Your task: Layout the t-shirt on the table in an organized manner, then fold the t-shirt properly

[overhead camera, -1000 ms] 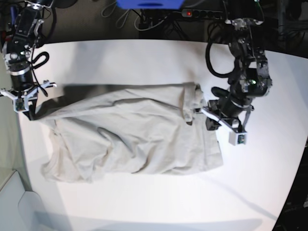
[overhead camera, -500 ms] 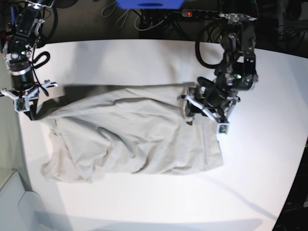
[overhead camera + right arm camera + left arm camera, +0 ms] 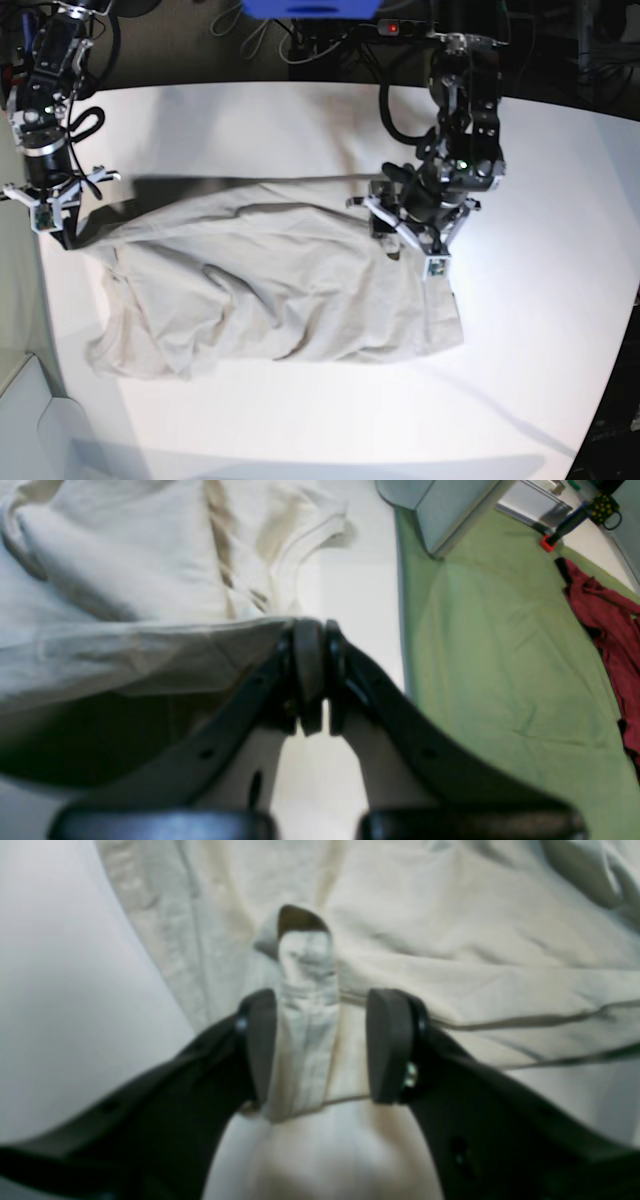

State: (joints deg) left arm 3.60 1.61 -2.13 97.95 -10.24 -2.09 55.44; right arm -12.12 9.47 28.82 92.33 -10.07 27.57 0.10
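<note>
The light grey-beige t-shirt (image 3: pixel 270 290) lies rumpled across the white table (image 3: pixel 300 130), stretched from left to right. My right gripper (image 3: pixel 66 236) sits at the table's left edge. In the right wrist view it (image 3: pixel 314 630) is shut on the t-shirt (image 3: pixel 125 580), pinching a taut edge lifted off the table. My left gripper (image 3: pixel 385 232) hovers over the shirt's right end. In the left wrist view it (image 3: pixel 322 1005) stands open. An upright loop of hem (image 3: pixel 305 990) rests against one finger (image 3: pixel 260 1040), with a gap to the other finger.
Past the table's left edge lie a green floor mat (image 3: pixel 500 655), a dark red cloth (image 3: pixel 615 630) and a grey box (image 3: pixel 440 510). Cables and a power strip (image 3: pixel 420 28) lie behind the curved far edge. A blue object (image 3: pixel 310 8) is at the top.
My left arm has swung leftward over the shirt's right end and its jaws have opened off the bunched cloth. The right gripper has stayed put, still pinching the shirt.
</note>
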